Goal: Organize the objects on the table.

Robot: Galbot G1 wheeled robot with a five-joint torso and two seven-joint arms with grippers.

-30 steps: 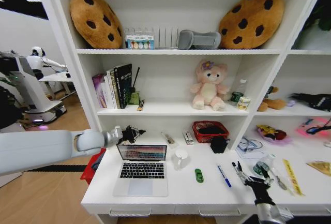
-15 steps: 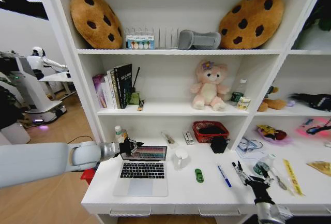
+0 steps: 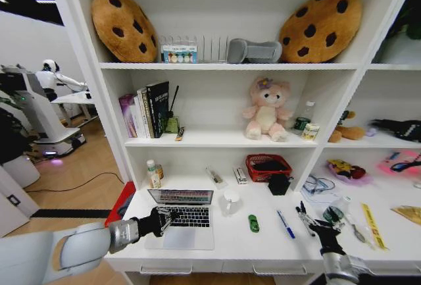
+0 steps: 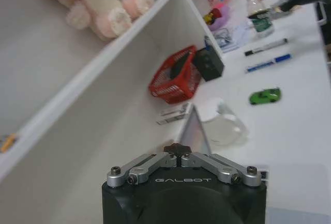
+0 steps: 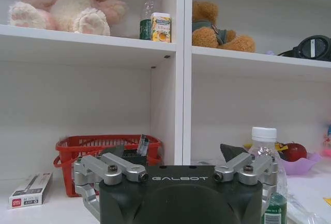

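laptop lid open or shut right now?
Open. The laptop shows its lit screen tilted up behind the keyboard on the table. The left pincer, fingers closed, sits at its left edge.

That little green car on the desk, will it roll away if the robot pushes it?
Probably. The green car looks like a wheeled toy, so a nudge along its length may send it rolling across the smooth table. It seems small and light, so sideways it might just skid.
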